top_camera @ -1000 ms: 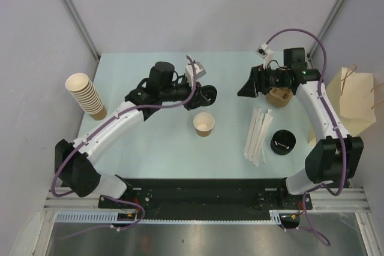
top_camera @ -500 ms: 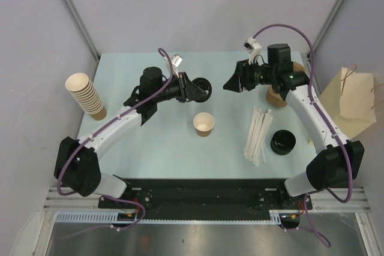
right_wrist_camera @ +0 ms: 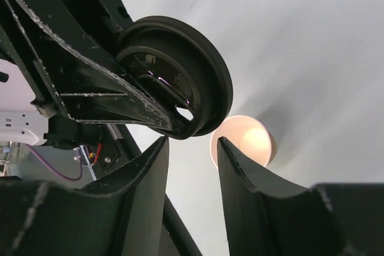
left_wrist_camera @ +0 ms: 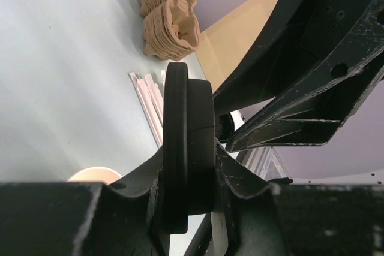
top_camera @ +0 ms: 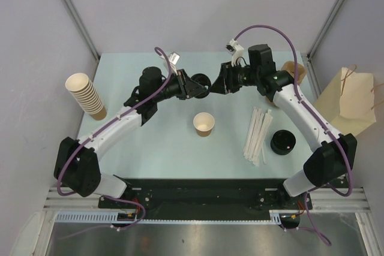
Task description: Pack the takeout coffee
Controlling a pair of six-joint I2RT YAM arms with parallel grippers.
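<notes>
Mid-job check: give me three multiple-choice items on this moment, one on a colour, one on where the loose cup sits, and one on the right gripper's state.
1. What colour is the lid held in the left gripper?
A. White
B. Black
C. Tan

2. Where is the single paper cup?
A. Upright on the table, between the two arms
B. Held in the left gripper
C. Lying on its side at the table's far edge

3. How is the right gripper?
A. Shut on the paper cup
B. Jaws apart, nothing between them
C. Shut on the lid

Answers:
1 B: both wrist views show a black disc clamped there.
2 A: the top view shows it standing alone, mouth up, on bare table.
3 B: its own wrist view shows a clear gap between its fingers, and the lid is not yet between them.
</notes>
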